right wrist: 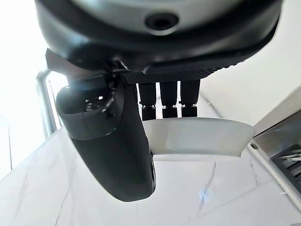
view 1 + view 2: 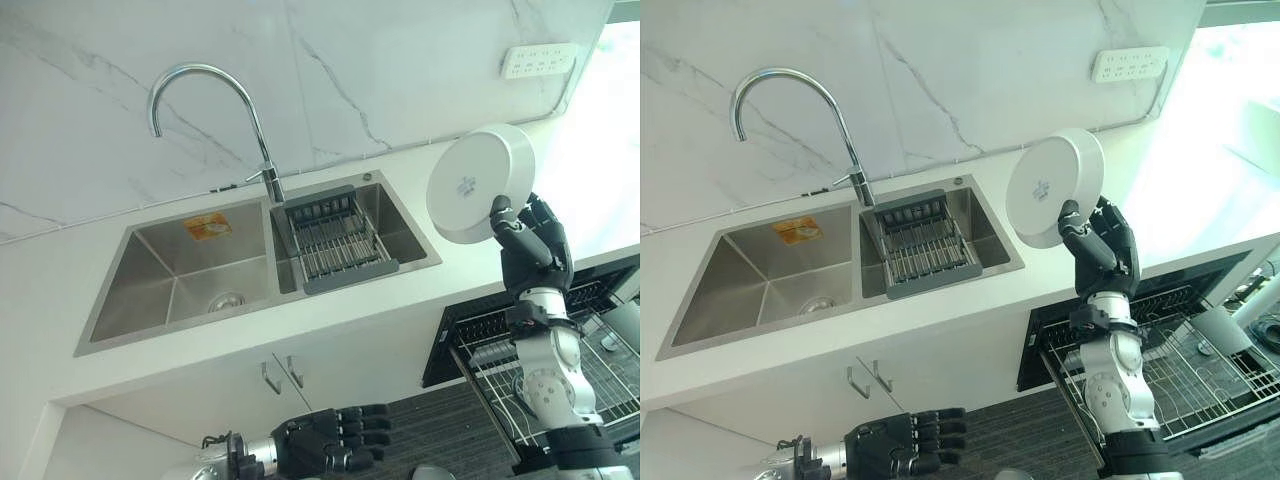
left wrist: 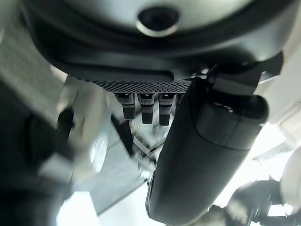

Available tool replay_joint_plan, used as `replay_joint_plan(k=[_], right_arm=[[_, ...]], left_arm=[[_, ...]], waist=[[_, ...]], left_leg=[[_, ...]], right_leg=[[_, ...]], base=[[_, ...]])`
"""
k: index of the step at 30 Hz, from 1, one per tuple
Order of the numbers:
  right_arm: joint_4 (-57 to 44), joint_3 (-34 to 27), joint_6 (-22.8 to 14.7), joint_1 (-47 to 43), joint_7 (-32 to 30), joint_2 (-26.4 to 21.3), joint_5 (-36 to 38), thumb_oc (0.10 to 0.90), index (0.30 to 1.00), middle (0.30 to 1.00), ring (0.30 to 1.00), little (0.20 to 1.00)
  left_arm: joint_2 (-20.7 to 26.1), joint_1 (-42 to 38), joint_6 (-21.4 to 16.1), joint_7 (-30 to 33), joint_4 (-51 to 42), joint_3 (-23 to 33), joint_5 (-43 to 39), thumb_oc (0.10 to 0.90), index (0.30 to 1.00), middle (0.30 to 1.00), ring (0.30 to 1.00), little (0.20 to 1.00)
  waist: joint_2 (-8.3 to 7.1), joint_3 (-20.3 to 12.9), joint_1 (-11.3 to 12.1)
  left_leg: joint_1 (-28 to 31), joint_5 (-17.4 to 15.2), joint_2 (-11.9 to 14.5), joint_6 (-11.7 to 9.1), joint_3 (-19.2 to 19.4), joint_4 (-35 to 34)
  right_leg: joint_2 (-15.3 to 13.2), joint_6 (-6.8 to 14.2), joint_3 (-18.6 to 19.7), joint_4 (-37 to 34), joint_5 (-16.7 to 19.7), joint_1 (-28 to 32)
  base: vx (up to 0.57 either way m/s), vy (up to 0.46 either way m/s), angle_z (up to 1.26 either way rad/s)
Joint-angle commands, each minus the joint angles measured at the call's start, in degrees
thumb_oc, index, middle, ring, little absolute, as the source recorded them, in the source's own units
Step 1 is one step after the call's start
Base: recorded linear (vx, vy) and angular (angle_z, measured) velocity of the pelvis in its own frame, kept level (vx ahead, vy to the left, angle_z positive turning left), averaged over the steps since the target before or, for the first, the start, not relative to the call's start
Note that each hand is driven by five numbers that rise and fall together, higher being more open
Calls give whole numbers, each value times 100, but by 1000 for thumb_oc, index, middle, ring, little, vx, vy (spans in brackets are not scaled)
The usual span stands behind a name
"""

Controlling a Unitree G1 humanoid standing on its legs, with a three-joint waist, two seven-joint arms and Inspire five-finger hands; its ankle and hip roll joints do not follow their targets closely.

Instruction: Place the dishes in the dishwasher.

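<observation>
In the left eye view we hold the round white ceramic bowl (image 2: 481, 183) up by its rim in our right hand (image 2: 533, 247), fingers and thumb curled onto the lower edge, underside facing the camera, raised above the white tabletop (image 2: 330, 320) to the right of the double stainless steel sink (image 2: 190, 262); held high like this, probably so it clears the tabletop edge on the way to the pulled-out dishwasher wire rack (image 2: 545, 375) below. The black-framed metal drying rack (image 2: 330, 240) sits in the right basin, likely where dishes drain, with the curved chrome tap (image 2: 210, 110) behind it. Our left hand (image 2: 330, 440) hangs low in front of the white cupboard doors (image 2: 280, 385), fingers loosely bent and holding nothing, apparently idle. In the right eye view the same bowl (image 2: 1054, 187) is tilted nearly upright in the right hand (image 2: 1102, 250), above the open dishwasher rack (image 2: 1200, 375), which already holds a light-coloured cup, so we judge the placing not yet done. In the left wrist view the left hand (image 3: 207, 155) shows thumb and fingers relaxed, nothing between them. In the right wrist view the right hand (image 1: 113, 141) pinches the bowl (image 1: 197, 136) rim between thumb and fingers, bowl edge-on beyond them.
</observation>
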Motion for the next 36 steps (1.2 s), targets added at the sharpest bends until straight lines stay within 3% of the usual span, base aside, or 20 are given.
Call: replay_joint_plan(k=[1, 4, 6, 11, 15, 16, 19, 21, 24, 26, 28, 32, 36], right_arm=[[-1030, -515, -1199, -970, 227, -142, -681, 400, 300, 300, 300, 300], [-1105, -462, -1298, -1019, 304, 11, -637, 400, 300, 300, 300, 300], [-1070, -412, -1332, -1009, 461, 136, -458, 400, 300, 300, 300, 300], [-1054, -315, -1427, -1076, 736, 440, -279, 400, 300, 300, 300, 300], [-1428, -220, -1279, -1230, 438, 736, -655, 400, 300, 300, 300, 300], [-1568, -267, -1250, -1256, 209, 722, -846, 400, 300, 300, 300, 300], [-1599, -251, -1258, -1377, 80, 591, -943, 400, 300, 300, 300, 300], [-1614, -277, -1245, -1297, 250, 422, -863, 400, 300, 300, 300, 300], [-1606, -227, -930, -1217, 616, 235, -883, 400, 300, 300, 300, 300], [-1611, -156, -702, -1147, 621, 17, -1128, 400, 300, 300, 300, 300], [-1539, -258, -552, -1011, 587, -183, -1315, 400, 300, 300, 300, 300], [-1505, -344, -476, -924, 445, -382, -1520, 400, 300, 300, 300, 300], [-1390, -449, -414, -852, 404, -589, -1857, 400, 300, 300, 300, 300]], left_arm=[[48, -168, -852, 245, -327, 102, 228, 800, 900, 900, 900, 900], [-150, -219, -1243, 873, 593, -53, 729, 800, 900, 900, 900, 900], [-233, -246, -1062, 965, 805, -59, 747, 800, 900, 900, 900, 900], [-459, -279, -1443, 1549, 1637, -233, 1555, 800, 900, 900, 900, 900], [-578, -383, -1444, 1862, 2043, -340, 2382, 800, 900, 900, 900, 900], [-560, -435, -1388, 1938, 2189, -332, 2609, 800, 900, 900, 900, 900], [-743, -469, -1438, 2145, 2581, -231, 2740, 800, 900, 900, 900, 900], [-909, -488, -1524, 2260, 2930, -99, 2890, 800, 900, 900, 900, 900], [-1085, -442, -1720, 2492, 3389, 58, 2867, 800, 900, 900, 900, 900], [-1195, -420, -1865, 2663, 3746, 292, 2785, 800, 900, 900, 900, 900], [-1349, -362, -2063, 2685, 4179, 562, 2703, 800, 900, 900, 900, 900], [-1383, -405, -2156, 2711, 4557, 736, 2541, 800, 900, 900, 900, 900], [-1385, -531, -2201, 2739, 4824, 836, 2445, 800, 900, 900, 900, 900]], waist=[[-239, 131, 67], [-288, 248, 48], [-318, 287, 94], [-304, 303, 234], [-400, 299, 420], [-457, 280, 393], [-435, 213, 265], [-364, 198, 50], [-253, 176, -140], [-209, 158, -191], [-169, 132, -230], [-74, 120, -310], [-75, 132, -377]], left_leg=[[241, -342, -354, 212, -339, -188], [230, -386, -408, 286, -309, -188], [244, -420, -364, 318, -168, -188], [258, -457, -170, 364, 60, -188], [235, -427, 73, 295, 71, -188], [220, -371, 298, 217, 51, -188], [197, -217, 741, -31, 180, -188], [208, -56, 1107, -282, 434, -188], [282, 63, 1377, -511, 533, -188], [261, 156, 1429, -580, 524, -188], [317, 159, 1288, -587, 630, -188], [-113, 279, 1226, -601, 645, -188], [-211, 272, 1149, -591, 603, -188]], right_leg=[[-57, 546, 140, -444, 488, -25], [-119, 562, 20, -444, 591, -83], [-314, 582, -209, -444, 676, -42], [-797, 588, -372, -444, 798, 112], [-1223, 670, -418, -444, 1031, 172], [-1075, 698, -356, -444, 782, 221], [-654, 647, -248, -444, 326, 206], [-508, 513, -294, -444, 258, 140], [-319, 316, -387, -444, 216, 92], [-160, 170, -363, -444, 152, 86], [-89, 86, -328, -444, 57, 122], [-90, 103, -378, -444, 50, 41], [-187, 128, -455, -444, 22, 86]], base=[[-97, 123, -5], [-97, 84, -23], [-94, -5, -45], [-58, -128, -47], [13, -470, -34], [83, -961, -10], [63, -748, -3], [5, -472, -76], [10, -368, -12], [29, -275, -19], [28, -103, -13], [-47, 86, 35], [-35, 189, 41]])
